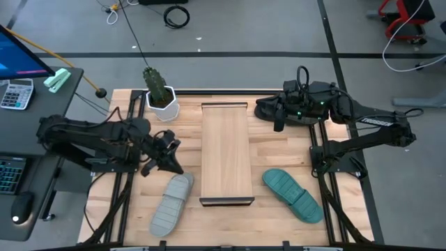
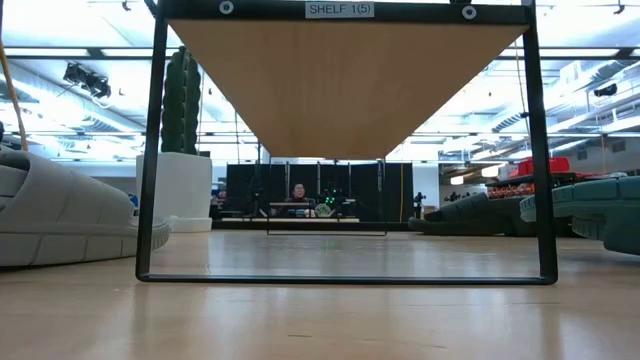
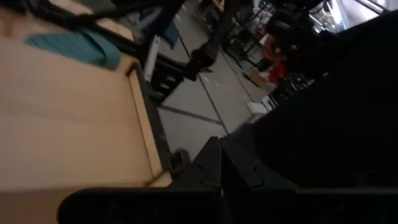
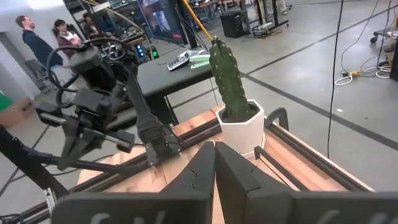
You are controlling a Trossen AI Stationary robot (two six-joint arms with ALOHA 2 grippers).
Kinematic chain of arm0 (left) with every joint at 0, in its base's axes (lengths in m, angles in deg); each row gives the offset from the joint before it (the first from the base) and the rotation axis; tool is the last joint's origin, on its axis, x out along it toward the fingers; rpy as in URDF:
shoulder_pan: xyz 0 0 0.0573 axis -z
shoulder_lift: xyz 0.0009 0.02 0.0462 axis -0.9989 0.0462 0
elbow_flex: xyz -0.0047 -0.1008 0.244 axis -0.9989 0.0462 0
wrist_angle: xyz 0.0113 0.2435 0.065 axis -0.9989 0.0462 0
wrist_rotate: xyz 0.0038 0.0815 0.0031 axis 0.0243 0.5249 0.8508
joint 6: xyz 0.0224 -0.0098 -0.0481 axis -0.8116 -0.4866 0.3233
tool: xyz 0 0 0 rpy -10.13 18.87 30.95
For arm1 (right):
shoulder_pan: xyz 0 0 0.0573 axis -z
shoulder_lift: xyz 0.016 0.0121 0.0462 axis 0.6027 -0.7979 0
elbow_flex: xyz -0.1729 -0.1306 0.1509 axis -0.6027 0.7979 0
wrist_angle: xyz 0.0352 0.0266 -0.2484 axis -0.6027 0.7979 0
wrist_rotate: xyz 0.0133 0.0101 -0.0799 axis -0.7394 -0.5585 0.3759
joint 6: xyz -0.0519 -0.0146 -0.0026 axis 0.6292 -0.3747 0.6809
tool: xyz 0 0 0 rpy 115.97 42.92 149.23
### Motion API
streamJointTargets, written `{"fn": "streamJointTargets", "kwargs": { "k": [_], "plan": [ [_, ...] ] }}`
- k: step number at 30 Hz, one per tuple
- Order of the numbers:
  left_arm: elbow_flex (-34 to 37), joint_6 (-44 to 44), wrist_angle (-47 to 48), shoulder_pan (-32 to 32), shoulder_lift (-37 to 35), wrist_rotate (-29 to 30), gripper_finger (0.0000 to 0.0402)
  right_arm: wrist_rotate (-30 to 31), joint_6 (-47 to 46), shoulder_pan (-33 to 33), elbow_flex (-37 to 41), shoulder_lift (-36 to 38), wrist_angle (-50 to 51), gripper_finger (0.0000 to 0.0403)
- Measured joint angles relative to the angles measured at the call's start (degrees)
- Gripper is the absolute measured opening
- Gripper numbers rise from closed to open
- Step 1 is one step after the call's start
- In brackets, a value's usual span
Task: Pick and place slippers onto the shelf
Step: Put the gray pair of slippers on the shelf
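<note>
Slippers counted on the table: 2 in plain sight from above. 1 light grey slipper (image 1: 171, 204) lay on the slatted tabletop (image 1: 272, 150), just beside the left long edge of the shelf, near its front end. 1 teal slipper (image 1: 293, 196) lay on the tabletop to the right of the shelf, angled, apart from it. A 3rd, black slipper lay under the right arm.

1 shelf (image 1: 226, 152) stood lengthwise at the table's middle, its board bare; the low view looked under it, between its dark end rails.

1 potted cactus (image 1: 159, 93) stood at the table's back, left of the shelf.

Left gripper (image 1: 169, 157) hung well above the heel end of the grey slipper, jaws closed together and holding nothing. Right gripper (image 1: 279, 116) sat at the back right of the table, jaws pressed together, empty.

At least 3 people (image 4: 45, 38) were in the room beyond.
</note>
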Motion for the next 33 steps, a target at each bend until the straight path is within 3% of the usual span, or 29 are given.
{"fn": "streamJointTargets", "kwargs": {
  "k": [10,17,33],
  "plan": [
    [0.0,11.4,3.4,7.2,-4.7,2.6,0.0004,0.0,0.2,0.0,0.0,0.0,0.6,0.002],
    [0.0,19.8,3.3,14.5,-5.2,8.3,0.0015,0.0,0.5,0.0,0.0,0.0,0.7,0.002],
    [0.0,29.1,3.7,32.8,-3.0,31.6,0.0015,-1.0,0.5,0.0,0.0,0.0,2.6,0.002]
  ]
}}
